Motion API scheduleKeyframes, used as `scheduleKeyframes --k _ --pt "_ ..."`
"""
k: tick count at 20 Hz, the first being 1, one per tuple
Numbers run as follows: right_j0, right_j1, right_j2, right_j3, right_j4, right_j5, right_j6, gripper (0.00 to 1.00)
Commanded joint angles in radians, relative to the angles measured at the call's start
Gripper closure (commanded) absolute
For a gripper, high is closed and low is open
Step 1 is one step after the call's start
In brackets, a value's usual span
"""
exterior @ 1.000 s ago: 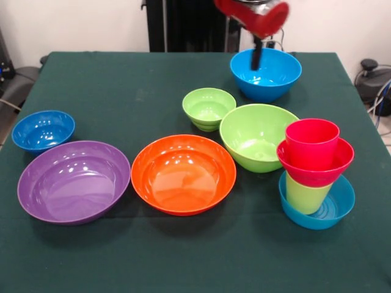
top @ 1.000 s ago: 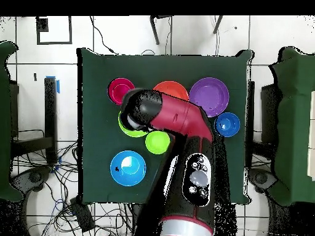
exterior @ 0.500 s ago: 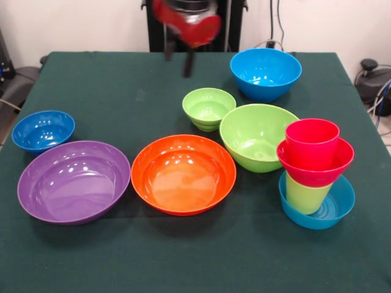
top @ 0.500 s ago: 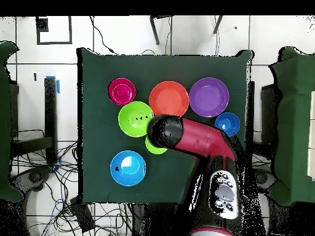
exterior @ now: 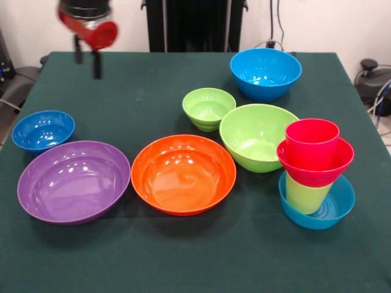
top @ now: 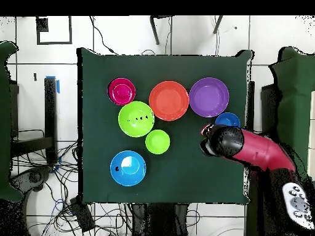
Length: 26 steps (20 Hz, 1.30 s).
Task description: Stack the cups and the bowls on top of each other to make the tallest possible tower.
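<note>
Red arm [top: 261, 150] with glossy rounded casing, black joint cap at its wrist end, grey button panel near its base, two dark fingers [exterior: 96, 63] below red wrist housing

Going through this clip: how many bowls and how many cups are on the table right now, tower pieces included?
Bowls: 8: purple, orange, large green, small ribbed green, large blue, small dark-blue, red, teal-blue base.
Cups: 2: red, lime green.
Total: 10.

Showing a purple bowl [exterior: 73, 180], an orange bowl [exterior: 183, 173], a red cup [exterior: 312, 143], the first two lying on green cloth [exterior: 140, 91], the cup stacked in a red bowl.
</note>
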Motion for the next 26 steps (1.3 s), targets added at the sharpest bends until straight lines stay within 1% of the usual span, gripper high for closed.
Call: scheduleKeyframes --k 1,3,5,8,12,15,17,19,23,24,26 --pt "-0.087 0.065 0.303 -0.117 -0.144 0.128 -0.528 0.0" --pt "-0.107 0.089 0.341 -0.127 -0.149 0.126 -0.562 0.0" --pt "-0.108 0.106 0.355 -0.126 -0.146 0.1 -0.548 0.0" --pt "-0.109 0.129 0.374 -0.14 -0.134 0.1 -0.548 0.0" --pt "-0.117 0.115 0.397 -0.089 -0.13 0.083 -0.555 0.0" --pt "-0.159 0.138 0.462 -0.071 -0.178 0.055 -0.653 0.0" --pt "-0.184 0.16 0.492 -0.08 -0.21 0.063 -0.713 0.0" --pt "-0.195 0.18 0.497 -0.094 -0.241 0.07 -0.725 0.0" --pt "-0.201 0.215 0.485 -0.142 -0.338 0.045 -0.73 0.0" --pt "-0.199 0.212 0.475 -0.148 -0.362 0.036 -0.727 0.0" --pt "-0.215 0.212 0.478 -0.168 -0.393 0.052 -0.749 0.0"
